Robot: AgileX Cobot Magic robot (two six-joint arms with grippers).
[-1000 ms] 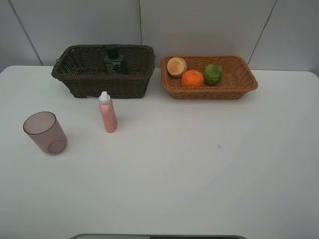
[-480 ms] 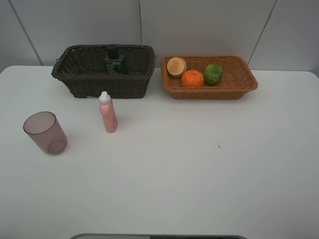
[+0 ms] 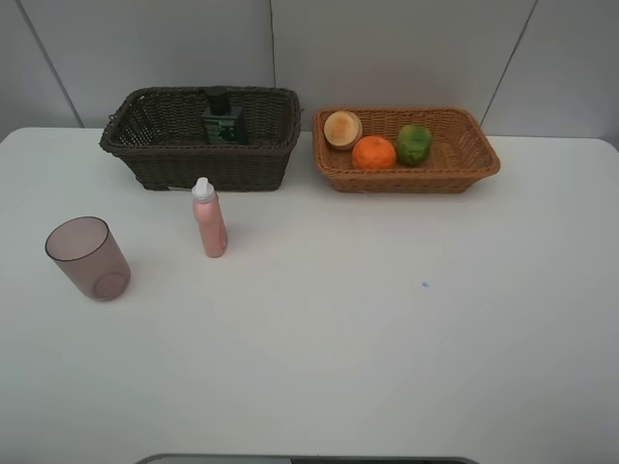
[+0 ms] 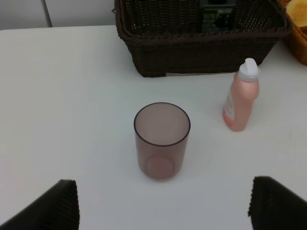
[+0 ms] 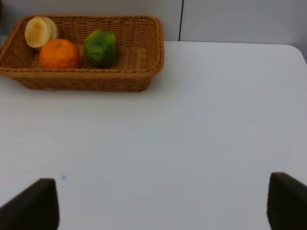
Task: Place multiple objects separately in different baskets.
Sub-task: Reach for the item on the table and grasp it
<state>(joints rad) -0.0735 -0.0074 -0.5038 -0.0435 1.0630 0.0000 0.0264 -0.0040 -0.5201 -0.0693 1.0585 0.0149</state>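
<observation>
Left hand point(image 4: 165, 208) is spread wide with nothing in it, hanging high and well back from the translucent mauve cup point(image 4: 161, 140). The pink bottle with a white cap point(image 4: 241, 96) stands near that, both out on the white surface point(image 3: 387, 348).

Right hand point(image 5: 160, 203) is wide open and empty too, well back from the shallow light-tan wicker basket point(image 5: 144, 72) holding the orange point(image 5: 59, 53), green round fruit point(image 5: 100, 47) and yellowish peach-like fruit point(image 5: 39, 31). The dark green rectangular bottle point(image 3: 222, 118) sits in the deep dark-brown wicker basket point(image 3: 155, 157).

Honestly nothing's budged this last second, so I'd guess the fruit's sorted and the cup and pink bottle are left. Plain grey panelled wall point(image 3: 387, 48) behind.
</observation>
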